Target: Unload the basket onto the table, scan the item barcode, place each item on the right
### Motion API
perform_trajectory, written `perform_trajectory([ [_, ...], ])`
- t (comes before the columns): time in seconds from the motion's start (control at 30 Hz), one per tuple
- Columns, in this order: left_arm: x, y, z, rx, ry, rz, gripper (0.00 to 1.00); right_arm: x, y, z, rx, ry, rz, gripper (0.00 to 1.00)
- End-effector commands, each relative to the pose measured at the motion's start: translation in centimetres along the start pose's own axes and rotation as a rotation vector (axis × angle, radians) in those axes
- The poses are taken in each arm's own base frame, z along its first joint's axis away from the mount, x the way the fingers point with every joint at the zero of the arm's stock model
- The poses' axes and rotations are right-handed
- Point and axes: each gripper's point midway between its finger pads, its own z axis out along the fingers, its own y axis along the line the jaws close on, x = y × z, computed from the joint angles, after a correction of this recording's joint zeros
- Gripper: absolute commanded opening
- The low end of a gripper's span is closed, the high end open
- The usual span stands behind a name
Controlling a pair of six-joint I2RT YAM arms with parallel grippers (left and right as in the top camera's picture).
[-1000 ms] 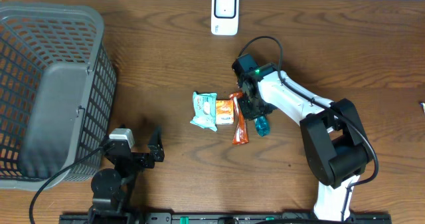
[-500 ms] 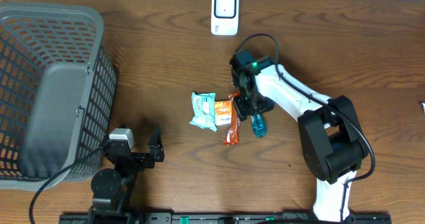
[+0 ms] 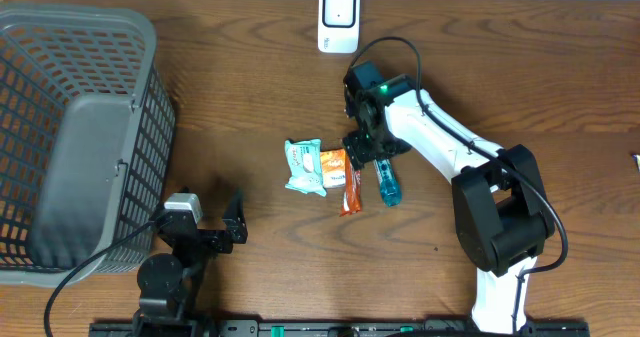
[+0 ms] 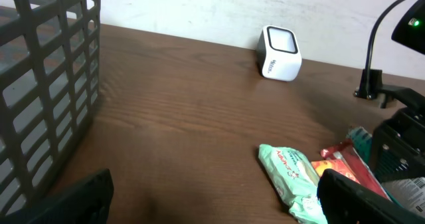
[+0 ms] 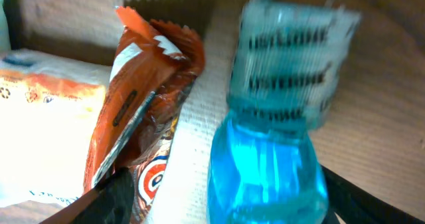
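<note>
1. Left pincer (image 4: 222, 201) sits at 7 o'clock on the near edge of the bench (image 3: 250, 87). It is released, with the fingers spread wide and nothing between them. It looks parked out of the way, probably so the other arm can work.
2. Basket (image 3: 155, 127) is at 9 o'clock, grey mesh, upright. It is well apart from the items and is likely the drop spot for things once they are scanned.
3. The item cluster lies at bench centre:
   - green pack (image 3: 303, 167) on the 9 o'clock side
   - orange-white pack (image 3: 333, 165) touching the green pack
   - orange wrapper (image 3: 351, 192) slanting toward 6 o'clock and overlapping the orange-white pack's edge
4. Blue bottle (image 3: 388, 182) lies flat on the bench just beside the wrapper on its 3 o'clock side, with its long axis running 12 to 6. I judge it to be the item being targeted, since the right wrist view is centred on it. Its label there is blurred, and I see no barcode.
5. Right pincer (image 3: 368, 152) hangs over the bottle's 12 o'clock end, pointing down.
   - The jaws are released and stand wider than the bottle. In the right wrist view there is a clear gap on the wrapper side, so nothing is grasped.
   - The wrapper crowds that same side, so closing there risks pinching it too.
6. Scanner (image 3: 338, 19) is a white unit at 12 o'clock on the far edge, well apart from the cluster. Nothing is over it, so the scan is not yet done.
</note>
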Motion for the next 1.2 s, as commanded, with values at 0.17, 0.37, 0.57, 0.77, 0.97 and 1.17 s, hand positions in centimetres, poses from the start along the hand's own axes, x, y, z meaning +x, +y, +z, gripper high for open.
perform_trajectory([
  [0.17, 1.3, 0.2, 0.3, 0.004, 0.032, 0.010, 0.98, -2.9, -1.8, -0.5, 0.092, -0.110, 0.007, 0.63],
  [0.37, 1.3, 0.2, 0.3, 0.004, 0.032, 0.010, 0.98, -2.8, -2.1, -0.5, 0.093, -0.104, 0.015, 0.59],
  [0.57, 1.3, 0.2, 0.3, 0.004, 0.032, 0.010, 0.98, -2.6, -2.1, -0.3, 0.091, -0.097, 0.015, 0.52],
  [0.77, 1.3, 0.2, 0.3, 0.004, 0.032, 0.010, 0.98, -2.8, -0.9, -3.0, 0.032, -0.071, 0.013, 0.88],
  [0.97, 1.3, 0.2, 0.3, 0.004, 0.032, 0.010, 0.98, -3.1, -0.6, -7.5, 0.026, -0.060, 0.048, 0.99],
  [1.17, 1.3, 0.2, 0.3, 0.004, 0.032, 0.010, 0.98, -2.2, -0.4, -10.4, 0.018, -0.046, 0.076, 0.99],
])
